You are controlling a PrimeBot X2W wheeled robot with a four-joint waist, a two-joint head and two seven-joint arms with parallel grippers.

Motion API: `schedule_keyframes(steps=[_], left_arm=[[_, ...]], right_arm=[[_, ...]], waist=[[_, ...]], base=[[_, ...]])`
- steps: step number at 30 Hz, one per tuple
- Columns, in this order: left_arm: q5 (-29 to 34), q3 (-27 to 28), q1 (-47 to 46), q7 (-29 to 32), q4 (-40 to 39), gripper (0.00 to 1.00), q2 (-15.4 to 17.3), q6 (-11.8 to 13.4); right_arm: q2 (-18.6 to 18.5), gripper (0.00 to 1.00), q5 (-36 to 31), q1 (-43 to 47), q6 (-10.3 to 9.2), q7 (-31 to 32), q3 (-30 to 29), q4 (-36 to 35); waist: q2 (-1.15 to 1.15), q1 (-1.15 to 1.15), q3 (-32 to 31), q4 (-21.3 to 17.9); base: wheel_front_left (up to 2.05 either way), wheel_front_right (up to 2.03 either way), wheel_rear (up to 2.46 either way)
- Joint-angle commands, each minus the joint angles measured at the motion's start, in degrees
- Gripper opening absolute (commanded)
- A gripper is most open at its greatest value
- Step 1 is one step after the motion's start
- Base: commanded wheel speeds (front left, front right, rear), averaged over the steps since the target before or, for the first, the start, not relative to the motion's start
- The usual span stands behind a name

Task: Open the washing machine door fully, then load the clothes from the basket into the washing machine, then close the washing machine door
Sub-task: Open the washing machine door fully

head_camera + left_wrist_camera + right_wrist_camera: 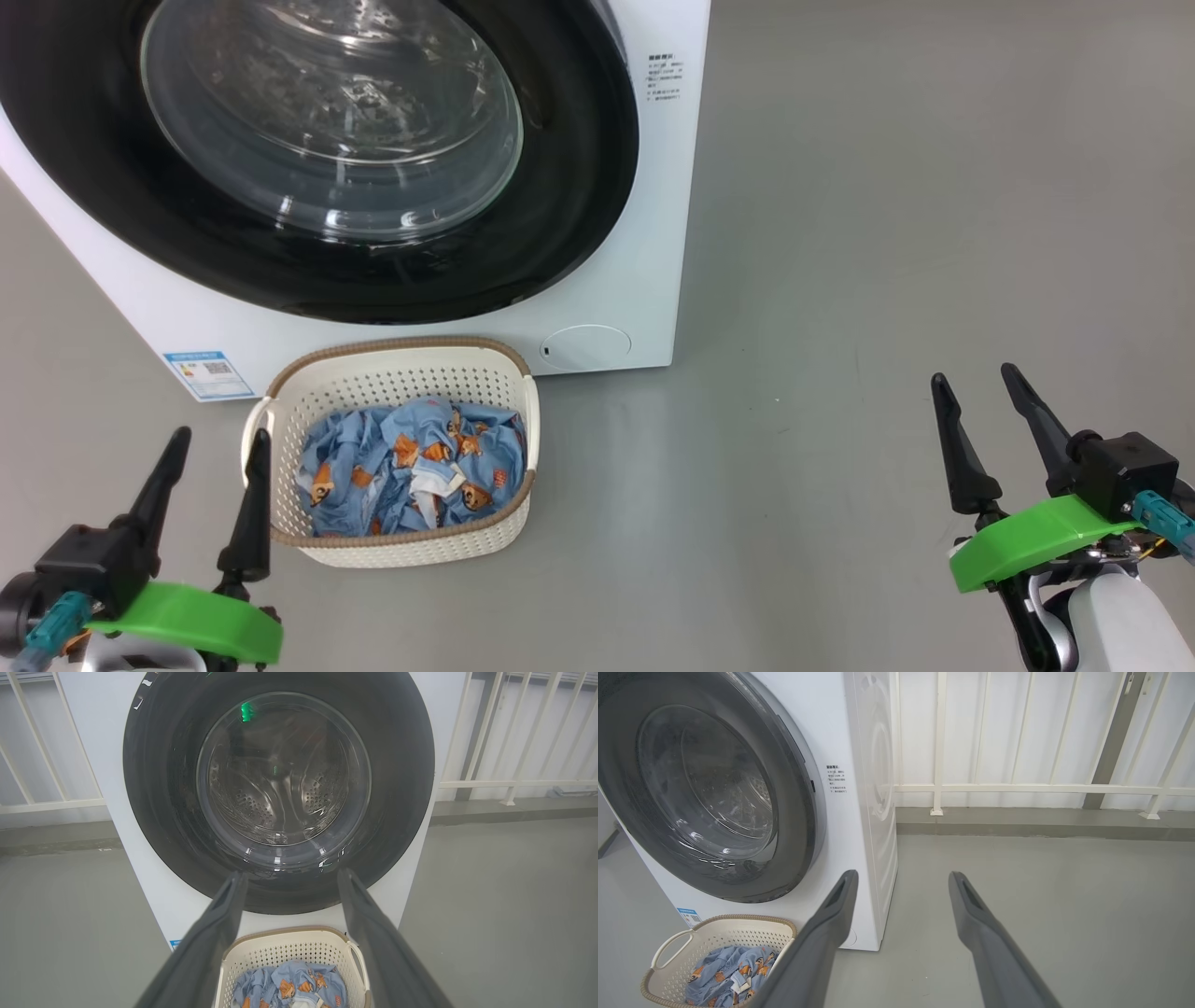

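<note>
Down on the grey floor (pixel 887 233), hard against the front of the white washing machine (pixel 653 243), sits the basket (pixel 420 551), and the clothes (pixel 411 467) are all in it, a crumpled blue heap with orange bears lying below the brown rim. Above it the door (pixel 579 187) lies flush against the machine's face, its glossy black ring closed around the bulging glass. Through that glass the left wrist view picks out the steel drum (pixel 280 793) with its rows of holes. A blue label (pixel 207 371) sits low on the front panel to the basket's left, a round cap (pixel 586 345) low to its right. Now the arms: the left gripper (pixel 221 434) hangs at the lower left of the head view, jaws spread wide, nothing between them. Its inner finger crosses the basket's left handle in that view, though whether it actually touches the plastic is hard to say from this angle. From its own wrist camera the two dark fingers (pixel 210 938) frame the basket's far rim and point at the bottom of the door. Over on the other side the right gripper (pixel 973 373) is well apart from the basket, out over the floor, jaws equally wide and holding nothing. Its wrist view looks past the machine's right corner toward a white railing (pixel 1017 788).
</note>
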Motion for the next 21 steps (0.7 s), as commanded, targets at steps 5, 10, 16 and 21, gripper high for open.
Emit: schedule_keyframes(steps=[5, 10, 16, 21], left_arm=[[0.86, 2.54, -0.66, -0.36, -1.81, 1.0, 0.97, -0.09], [1.1, 2.35, -0.23, -0.36, -2.4, 1.0, 0.74, -0.09], [1.33, 1.37, 0.67, -0.36, -3.17, 1.0, 0.33, -0.09], [1.45, 0.46, 1.48, -0.36, -3.95, 1.0, 0.05, -0.09]], right_arm=[[-0.32, 1.0, 0.08, -1.02, 0.1, -0.69, 1.1, -1.27], [0.07, 1.0, 1.15, -2.31, 0.1, -0.69, 1.07, -1.27], [-0.72, 1.0, 1.75, -4.84, 0.1, -0.69, 1.63, -2.22], [-1.24, 1.0, 3.64, -8.48, 0.1, -0.69, 1.05, -3.29]], waist=[[0.0, 0.0, 0.16, 0.13], [0.0, 0.0, 0.58, 0.35], [0.0, 0.0, 1.4, 0.66], [0.0, 0.0, 2.2, 1.06]], base=[[0.0, 0.0, 0.0], [0.0, 0.0, 0.0], [0.0, 0.0, 0.0], [0.0, 0.0, 0.0]])
